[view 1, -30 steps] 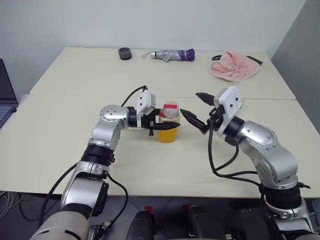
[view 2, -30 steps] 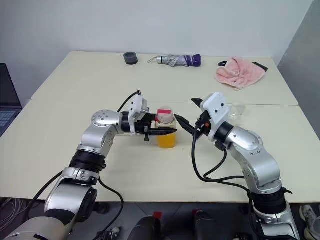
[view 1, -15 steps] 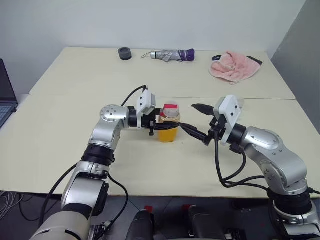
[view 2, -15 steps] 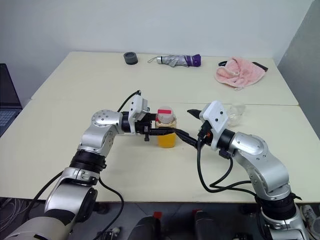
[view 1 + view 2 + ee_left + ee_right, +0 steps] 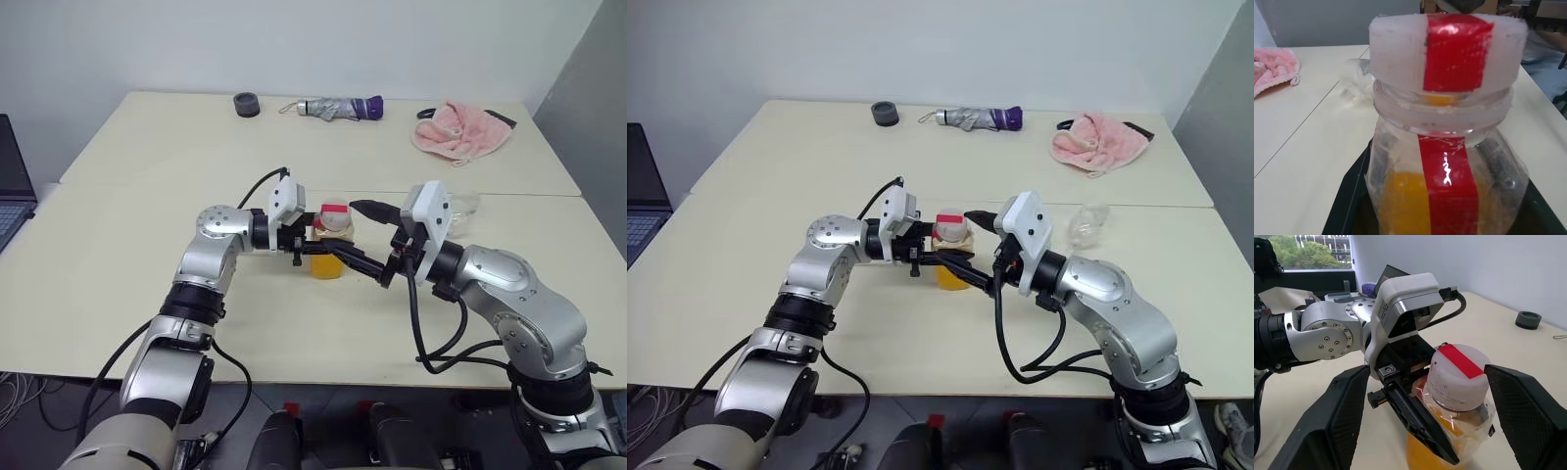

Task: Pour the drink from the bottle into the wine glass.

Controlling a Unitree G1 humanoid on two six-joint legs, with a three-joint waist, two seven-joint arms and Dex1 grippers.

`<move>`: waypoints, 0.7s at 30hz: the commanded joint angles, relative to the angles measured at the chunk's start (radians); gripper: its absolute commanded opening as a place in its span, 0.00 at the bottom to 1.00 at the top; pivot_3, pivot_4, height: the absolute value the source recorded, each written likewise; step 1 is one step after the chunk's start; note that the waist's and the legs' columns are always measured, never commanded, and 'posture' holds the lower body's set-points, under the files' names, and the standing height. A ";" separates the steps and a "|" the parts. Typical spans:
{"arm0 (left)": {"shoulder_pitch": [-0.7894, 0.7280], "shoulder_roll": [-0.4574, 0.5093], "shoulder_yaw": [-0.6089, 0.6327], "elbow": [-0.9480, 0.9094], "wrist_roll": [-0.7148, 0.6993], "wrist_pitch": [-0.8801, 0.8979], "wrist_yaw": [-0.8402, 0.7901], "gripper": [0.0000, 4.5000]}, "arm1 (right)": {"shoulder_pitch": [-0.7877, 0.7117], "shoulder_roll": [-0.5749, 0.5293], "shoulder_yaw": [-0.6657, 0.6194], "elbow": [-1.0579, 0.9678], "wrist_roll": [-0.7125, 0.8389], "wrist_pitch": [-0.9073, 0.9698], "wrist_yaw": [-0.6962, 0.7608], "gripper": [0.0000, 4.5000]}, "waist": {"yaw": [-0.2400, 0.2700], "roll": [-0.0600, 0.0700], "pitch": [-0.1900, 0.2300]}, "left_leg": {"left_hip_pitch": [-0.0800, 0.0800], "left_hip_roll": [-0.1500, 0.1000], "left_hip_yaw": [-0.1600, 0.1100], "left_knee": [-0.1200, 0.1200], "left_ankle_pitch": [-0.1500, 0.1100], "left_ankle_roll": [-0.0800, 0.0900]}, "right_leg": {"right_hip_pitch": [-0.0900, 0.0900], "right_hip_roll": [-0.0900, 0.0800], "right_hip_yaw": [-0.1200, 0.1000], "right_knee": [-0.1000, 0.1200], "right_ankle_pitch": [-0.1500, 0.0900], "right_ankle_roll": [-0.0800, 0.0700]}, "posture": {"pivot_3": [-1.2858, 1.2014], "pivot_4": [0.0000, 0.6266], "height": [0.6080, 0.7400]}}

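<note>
The bottle (image 5: 331,253) is held upright above the table, clear, with a red stripe and a white cap (image 5: 336,216). Orange drink (image 5: 1400,200) fills its lower part. My left gripper (image 5: 320,249) reaches in from the left and is shut on the bottle's body. My right gripper (image 5: 359,236) comes from the right and is open. One of its fingers (image 5: 1344,416) passes in front of the bottle and the other (image 5: 1528,411) behind the cap, neither touching. The wine glass (image 5: 1085,225) is on the table behind my right forearm and looks to be lying on its side.
A pink towel (image 5: 458,127) lies at the back right. A folded grey and purple umbrella (image 5: 338,107) and a small black ring (image 5: 245,103) lie along the far edge. A laptop (image 5: 10,186) sits at the left edge.
My right gripper has swung left and closer to the bottle, and its open fingers now straddle the cap. The left gripper and the bottle have stayed put.
</note>
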 commanded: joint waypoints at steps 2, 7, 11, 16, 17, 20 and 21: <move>-0.020 0.001 0.020 -0.038 -0.025 -0.002 -0.002 0.39 | -0.021 0.009 -0.021 -0.033 0.021 -0.004 -0.011 0.88 | 0.000 0.000 0.000 | 0.000 0.000 0.000 0.000 0.000 0.000 | 0.000 0.000 0.000 0.000 0.000 0.000 | 0.52 0.24 1.00; -0.020 -0.001 0.019 -0.040 -0.028 0.003 -0.006 0.39 | -0.020 0.042 -0.008 -0.025 0.009 -0.013 -0.037 0.88 | 0.000 0.000 0.000 | 0.000 0.000 0.000 0.000 0.000 0.000 | 0.000 0.000 0.000 0.000 0.000 0.000 | 0.52 0.24 1.00; -0.020 -0.002 0.018 -0.043 -0.029 0.005 -0.008 0.39 | -0.013 0.079 -0.021 -0.023 0.054 0.022 -0.058 0.88 | 0.000 0.000 0.000 | 0.000 0.000 0.000 0.000 0.000 0.000 | 0.000 0.000 0.000 0.000 0.000 0.000 | 0.52 0.24 1.00; -0.016 -0.006 0.017 -0.050 -0.029 0.008 -0.009 0.39 | -0.042 0.098 -0.027 0.008 0.080 0.063 -0.072 0.88 | 0.000 0.000 0.000 | 0.000 0.000 0.000 0.000 0.000 0.000 | 0.000 0.000 0.000 0.000 0.000 0.000 | 0.52 0.24 1.00; -0.015 -0.006 0.016 -0.051 -0.029 0.008 -0.010 0.39 | -0.051 0.100 -0.026 0.018 0.081 0.065 -0.070 0.88 | -0.001 0.000 0.000 | 0.000 0.000 0.000 0.000 0.000 0.000 | 0.000 0.000 0.000 0.000 0.000 0.000 | 0.52 0.24 1.00; -0.015 -0.007 0.014 -0.050 -0.028 0.006 -0.013 0.39 | -0.085 0.105 -0.022 0.063 0.072 0.061 -0.065 0.88 | -0.001 0.000 0.000 | 0.000 0.000 0.000 0.000 0.000 0.000 | 0.000 0.000 0.000 0.000 0.000 0.000 | 0.52 0.24 1.00; -0.016 -0.007 0.014 -0.050 -0.028 0.006 -0.014 0.39 | -0.093 0.104 -0.019 0.075 0.067 0.056 -0.062 0.88 | -0.001 0.000 0.000 | 0.000 0.000 0.000 0.000 0.000 0.000 | 0.000 0.000 0.000 0.000 0.000 0.000 | 0.52 0.24 1.00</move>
